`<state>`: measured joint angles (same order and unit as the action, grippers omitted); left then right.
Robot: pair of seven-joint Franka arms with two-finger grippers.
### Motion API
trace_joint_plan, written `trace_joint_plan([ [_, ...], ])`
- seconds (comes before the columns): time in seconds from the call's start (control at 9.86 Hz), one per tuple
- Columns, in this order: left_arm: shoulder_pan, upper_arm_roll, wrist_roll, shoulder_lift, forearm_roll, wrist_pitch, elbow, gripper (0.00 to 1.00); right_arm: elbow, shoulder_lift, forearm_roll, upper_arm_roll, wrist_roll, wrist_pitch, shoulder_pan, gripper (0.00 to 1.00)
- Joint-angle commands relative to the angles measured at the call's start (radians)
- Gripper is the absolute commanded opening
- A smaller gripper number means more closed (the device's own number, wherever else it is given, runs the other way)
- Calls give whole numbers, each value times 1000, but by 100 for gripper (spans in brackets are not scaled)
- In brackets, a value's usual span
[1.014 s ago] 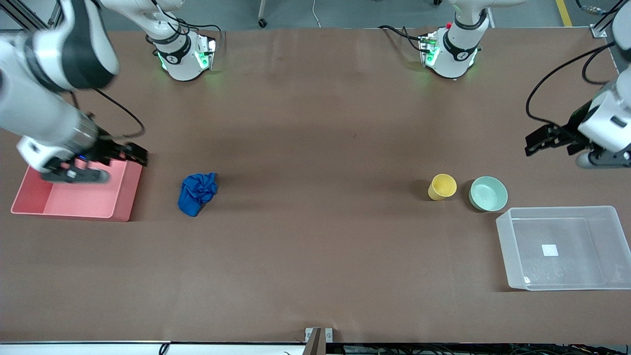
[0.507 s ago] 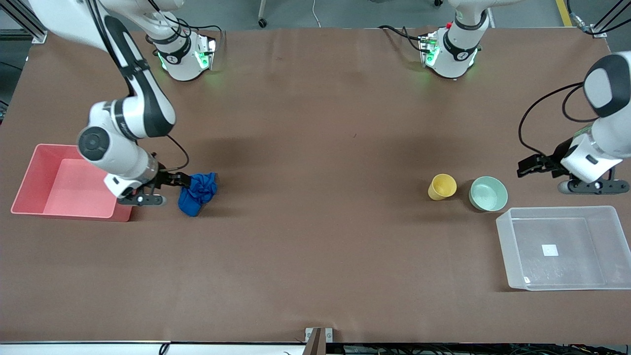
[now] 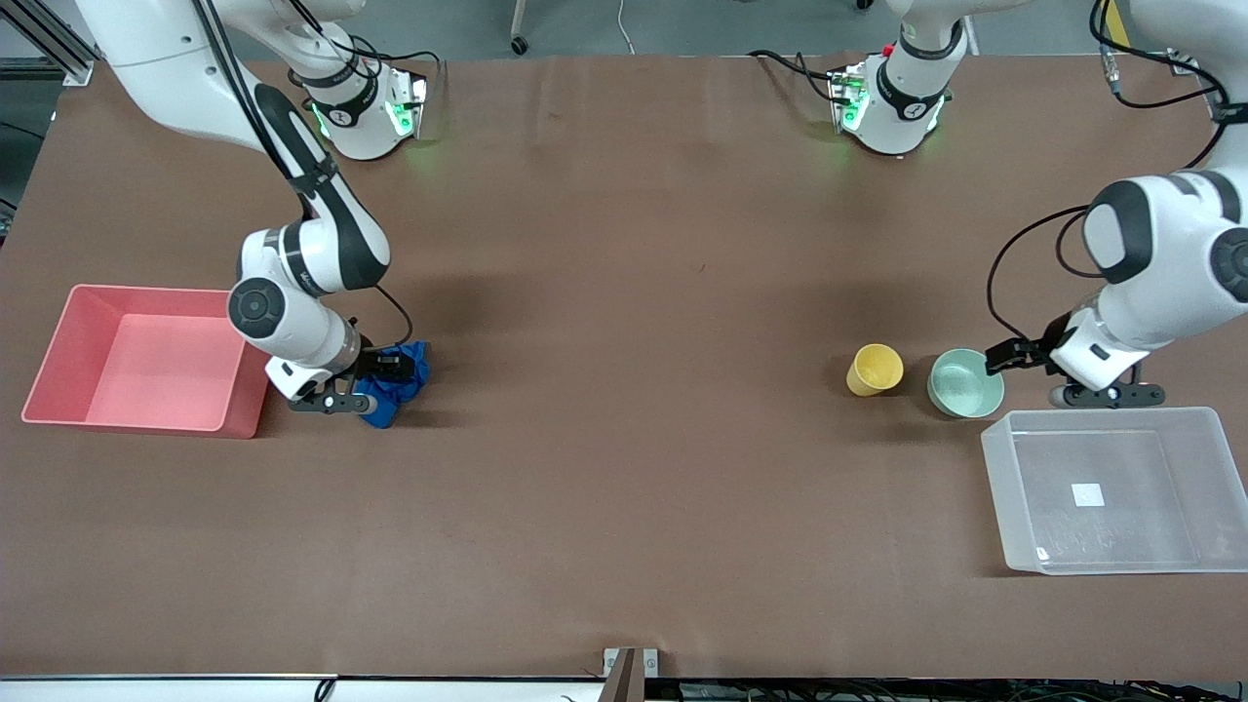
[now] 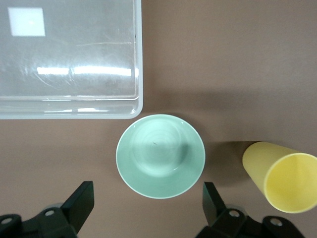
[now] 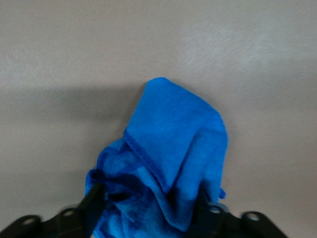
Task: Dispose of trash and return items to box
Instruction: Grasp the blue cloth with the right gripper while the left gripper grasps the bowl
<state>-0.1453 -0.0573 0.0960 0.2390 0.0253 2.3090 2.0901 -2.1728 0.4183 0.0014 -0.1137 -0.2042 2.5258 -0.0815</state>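
Crumpled blue wad (image 3: pixel 395 378) by pink bin; yellow cup (image 3: pixel 874 370), mint bowl (image 3: pixel 965 382) beside clear box (image 3: pixel 1209 487).

cloth wad (image 3: pixel 395 382): bright blue | cup (image 3: pixel 875 370): yellow | bowl (image 3: pixel 965 383): pale mint-green | bin (image 3: pixel 58 336): pink | box (image 3: pixel 1209 429): clear, white label | table (image 3: pixel 624 487): brown

A robotics lab: two white Franka arms stand bolted by their bases (image 3: pixel 366 117) with green status lights on a wide table (image 3: pixel 624 292) covered in plain brown sheeting. Black cables (image 3: pixel 790 63) trail from the bases, aluminium framing (image 3: pixel 39 39) edges the corner, and a grey floor with yellow tape (image 3: pixel 1114 24) shows past the table.
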Motion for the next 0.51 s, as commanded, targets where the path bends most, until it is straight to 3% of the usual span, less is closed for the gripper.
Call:
trace_joint_plan([
  [0.0,-26,-3,16,74,13,119,54,97,-48,-15,-8,-1,-21,59,-3,10],
  [0.1,-27,-3,16,118,12,168,54,97,-41,-16,-6,-1,-29,51,2,1],
  [0.2,-28,-3,16,150,13,209,54,97,-35,-24,-6,-1,-46,33,8,1],
  [0.3,-42,-3,14,173,12,230,54,97,-9,-50,-6,-1,-56,-34,11,1],
  [0.41,-46,-3,14,186,11,233,54,96,51,-100,0,0,-63,-197,12,1],
])
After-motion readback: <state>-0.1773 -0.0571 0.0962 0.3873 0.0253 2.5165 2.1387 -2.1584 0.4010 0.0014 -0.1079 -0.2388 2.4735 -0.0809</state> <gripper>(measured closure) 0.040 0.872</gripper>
